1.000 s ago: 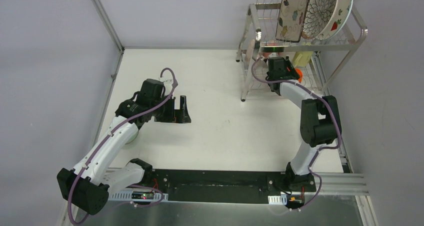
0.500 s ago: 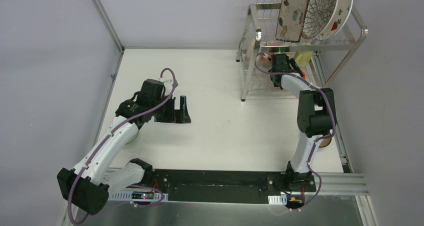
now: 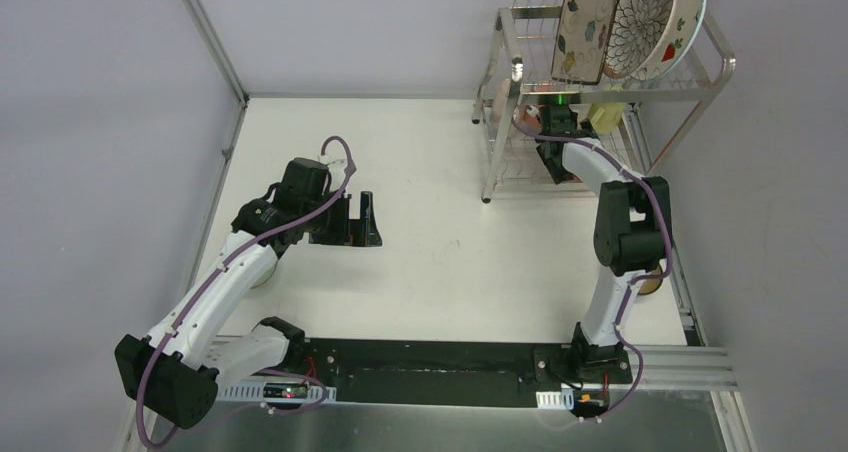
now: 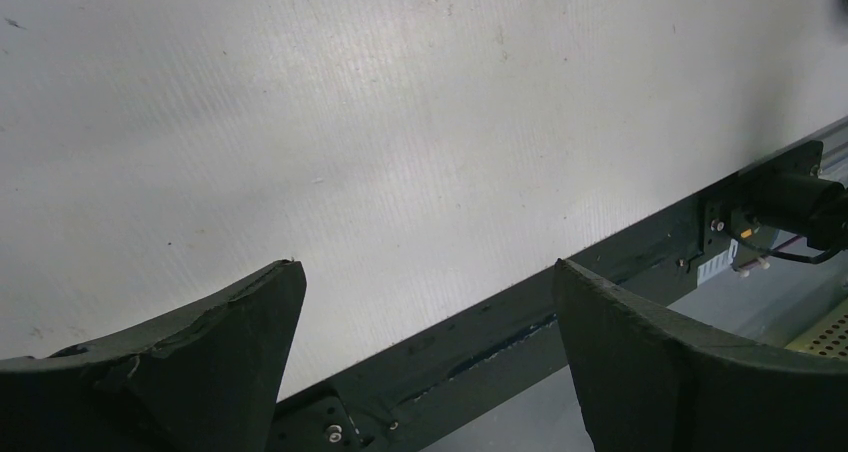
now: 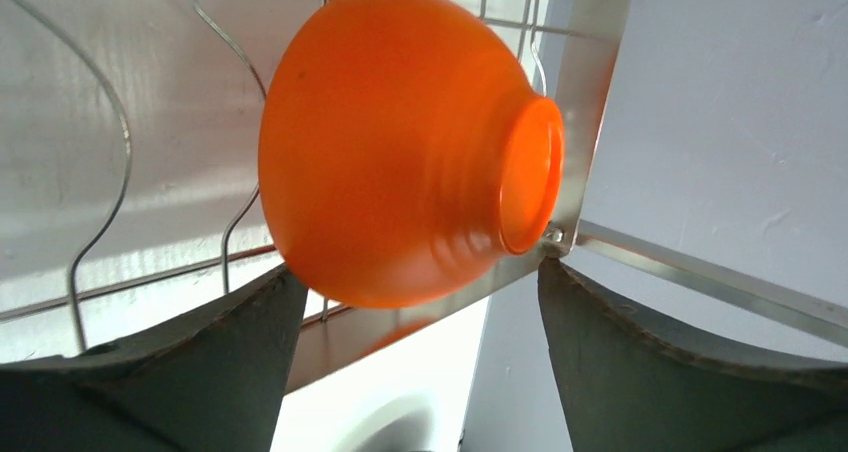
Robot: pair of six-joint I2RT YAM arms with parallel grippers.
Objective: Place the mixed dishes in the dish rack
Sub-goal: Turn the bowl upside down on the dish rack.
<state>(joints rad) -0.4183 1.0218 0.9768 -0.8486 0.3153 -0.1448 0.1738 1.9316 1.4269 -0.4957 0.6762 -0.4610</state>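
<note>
- The red-orange round plastic bowl [image 5: 400, 142] lay on its side on the lower wire shelf of the tall two-tier silver wire dish rack [image 3: 530, 12], at the upper centre of the right wrist view.
- It leaned against the shelf wires and the flat metal frame strip.
- The right gripper [image 5: 418, 270] sat just below it with its fingers spread wide and nothing clamped.
- The right-hand finger stood clear. Whether the left-hand finger touched the bowl's lower curve could not be told.
- The left gripper [image 4: 425, 267] hung over the white table [image 3: 440, 262], its fingers apart and empty.
- Risk: a round bowl on its side may roll or slide off the strip and drop through the gap at the lower centre.
- Risk: a pull-back could let the near finger brush the bowl and dislodge it.
- Orientation: the foot ring pointed to the right of the frame and the mouth to the left, hidden.
- The bowl's widest span ran roughly top to bottom.
</note>
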